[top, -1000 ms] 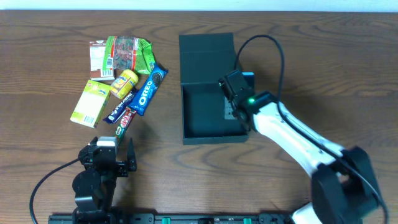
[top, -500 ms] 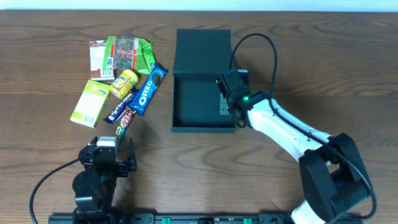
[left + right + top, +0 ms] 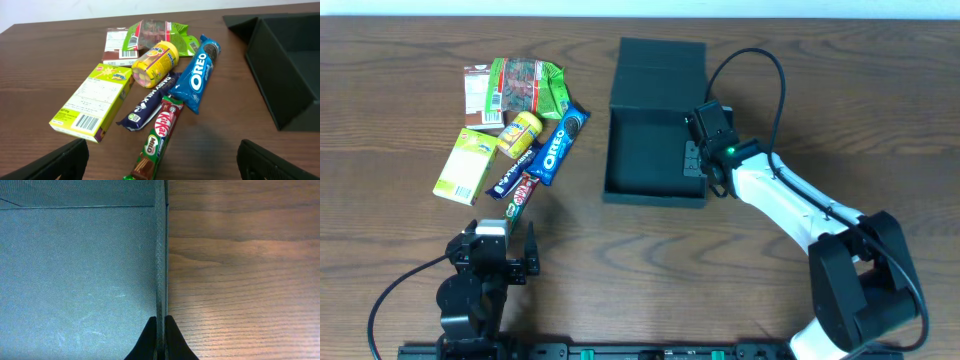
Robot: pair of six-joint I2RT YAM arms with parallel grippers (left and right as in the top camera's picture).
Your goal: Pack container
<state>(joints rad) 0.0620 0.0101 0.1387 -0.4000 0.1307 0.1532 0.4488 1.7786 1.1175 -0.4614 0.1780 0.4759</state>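
Note:
The container (image 3: pixel 645 160) is a dark teal-black square box, open and empty, with its lid (image 3: pixel 662 62) laid flat behind it. My right gripper (image 3: pixel 698 160) is shut on the container's right wall (image 3: pixel 160 255); one finger is inside, one outside. My left gripper (image 3: pixel 490 262) is open and empty near the front edge; its fingertips (image 3: pixel 160 162) frame the bottom of the left wrist view. Snacks lie at the left: an Oreo pack (image 3: pixel 558 146), a yellow jar (image 3: pixel 521 134), a green-yellow box (image 3: pixel 466 165), a KitKat/Milo bar (image 3: pixel 159 135).
A green bag (image 3: pixel 528 88) and a brown packet (image 3: pixel 478 92) lie behind the jar. A Dairy Milk bar (image 3: pixel 149 99) lies beside the Oreo pack. The container's corner shows at the right of the left wrist view (image 3: pixel 290 75). The right arm's cable (image 3: pixel 760 70) loops above the box.
The right gripper, holding the wall, has shifted the container: first left and back, then right again, now slightly rotated. The left arm and snacks have not moved.

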